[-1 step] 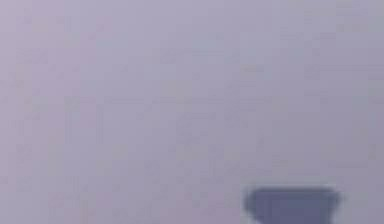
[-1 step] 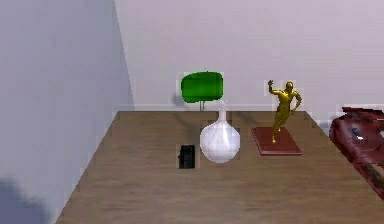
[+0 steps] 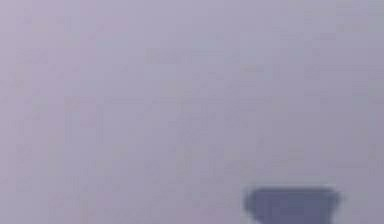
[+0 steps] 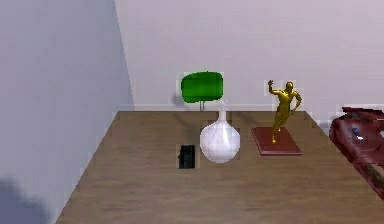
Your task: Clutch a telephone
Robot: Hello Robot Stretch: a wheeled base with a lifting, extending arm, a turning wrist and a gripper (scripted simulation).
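A: Tagging the telephone, where is it?
B: Best candidate is the small black rectangular slab (image 4: 187, 156), flat on the brown wood-plank surface (image 4: 120, 175). It's about mid-depth and nearer the left edge than the right. Too small to confirm as a phone, but shape and colour fit.
A: Neighbours?
B: White round-bellied vase with a narrow neck (image 4: 220, 142) just beside it on the right, apart I think. Gold figure statue on a reddish square base (image 4: 283, 110) further right. Green-shaded lamp on a thin stem (image 4: 202, 88) behind the vase, toward the back edge. Dark red bulky thing (image 4: 362, 135) at the right edge.
A: Forward view?
B: Plain lilac wall (image 3: 150, 90), close up.
A: Gripper?
B: Cannot tell its state from these frames.
A: Key relation for the reach?
B: Slab sits about mid-width in the arm side view, so I'd judge the reach goes straight out toward the back edge. Long axis looks to run the same way, front edge to back edge. Vase crowds the slab's right side, so there's a knock risk.
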